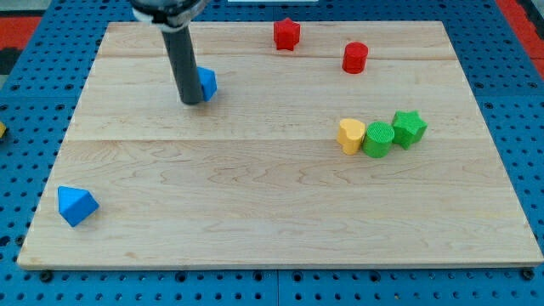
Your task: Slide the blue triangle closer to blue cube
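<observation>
- Table (280, 212): pale wooden board made of several planks, lying on a blue perforated surface (518, 127); it carries every block listed below.
- Rod (183, 64): straight, dark, coming down from the view's top left. There is no hand on this arm, so no open or closed state applies.
- My tip (192, 101): resting on the table in the upper left part, just at the left side of the blue block there, touching it or very nearly so; the rod covers that block's left edge.
- Blue cube (206, 82): upper left area of the table, partly hidden behind the rod; only its right portion shows.
- Blue triangle (76, 205): near the table's lower left corner, well apart from the blue cube and from my tip, with nothing beside it.
- Red star-shaped block (286, 34): near the table's top edge, right of centre.
- Red cylinder (354, 57): upright, to the right of and slightly below the red star.
- Yellow block (349, 135): rounded shape, exact form hard to make out; leftmost of a row of three on the right half.
- Green cylinder (378, 139): middle of that row, touching the yellow block.
- Green star-shaped block (409, 128): right end of the row, touching the green cylinder.
</observation>
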Motion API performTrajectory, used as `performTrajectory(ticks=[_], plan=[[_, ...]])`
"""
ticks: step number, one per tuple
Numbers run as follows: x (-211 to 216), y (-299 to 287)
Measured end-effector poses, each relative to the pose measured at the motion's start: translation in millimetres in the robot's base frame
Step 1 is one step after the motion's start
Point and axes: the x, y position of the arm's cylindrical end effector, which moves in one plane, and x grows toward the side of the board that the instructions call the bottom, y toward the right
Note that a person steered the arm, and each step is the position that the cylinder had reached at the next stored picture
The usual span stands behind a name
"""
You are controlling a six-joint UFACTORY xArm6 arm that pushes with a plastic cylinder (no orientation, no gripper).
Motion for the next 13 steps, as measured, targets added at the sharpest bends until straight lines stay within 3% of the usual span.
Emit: performTrajectory(ticks=[2, 3, 4, 5, 6, 7, 8, 10, 12, 13], plan=[[-74.5, 31.6], [-89.2, 86.0], [-7.7, 86.3], [127.7, 69.6], [218.6, -14.5], [244.0, -129.3], [222.4, -171.7], [161.3, -43.5], [196.9, -15.1], [187.3, 30.3]])
